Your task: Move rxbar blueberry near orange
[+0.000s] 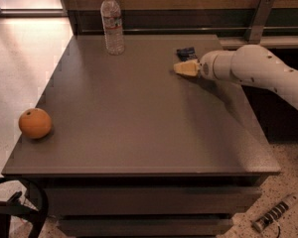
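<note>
Camera view: orange point(35, 123) sits at the near-left edge of the table point(139, 133). Toward the table's far right, the gripper point(185, 68) is low over the surface, its grip impossible to tell. The rxbar blueberry point(186, 52) lies just beyond it.

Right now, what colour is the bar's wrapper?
Dark navy rxbar blueberry, camera view; gripper just beside it.

Dim, warm light. Glare washes the floor point(25, 43) far left of the gripper point(183, 68), which hangs low over the table point(139, 123) beside the rxbar blueberry point(186, 52). 1 soft shadow spreads beneath and right of the gripper; the orange point(35, 123) casts a smaller one.
</note>
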You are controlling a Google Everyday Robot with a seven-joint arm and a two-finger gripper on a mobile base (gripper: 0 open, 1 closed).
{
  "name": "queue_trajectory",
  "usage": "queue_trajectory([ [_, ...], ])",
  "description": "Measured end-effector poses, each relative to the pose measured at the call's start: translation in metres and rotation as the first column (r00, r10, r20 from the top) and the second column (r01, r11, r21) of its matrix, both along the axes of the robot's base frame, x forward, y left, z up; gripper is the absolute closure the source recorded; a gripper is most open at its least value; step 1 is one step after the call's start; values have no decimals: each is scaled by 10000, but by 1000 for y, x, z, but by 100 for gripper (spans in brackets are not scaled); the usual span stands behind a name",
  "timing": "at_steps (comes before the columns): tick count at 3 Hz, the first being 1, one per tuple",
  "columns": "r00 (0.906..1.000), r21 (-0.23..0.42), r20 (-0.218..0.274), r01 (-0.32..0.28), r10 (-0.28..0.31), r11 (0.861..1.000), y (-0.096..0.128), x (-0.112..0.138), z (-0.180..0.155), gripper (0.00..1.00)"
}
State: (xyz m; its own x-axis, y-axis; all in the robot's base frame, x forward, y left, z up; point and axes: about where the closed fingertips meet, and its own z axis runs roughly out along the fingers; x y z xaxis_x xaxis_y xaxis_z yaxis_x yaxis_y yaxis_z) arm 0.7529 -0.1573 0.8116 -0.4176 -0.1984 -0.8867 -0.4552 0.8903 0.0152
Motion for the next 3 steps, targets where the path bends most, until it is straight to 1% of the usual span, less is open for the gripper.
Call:
queue_trajectory([
  [2, 10000, 5, -15, -30, 30, 10000, 2, 0, 0, 84],
  [3, 10000, 5, -17, -33, 33, 10000, 2, 0, 2, 100],
])
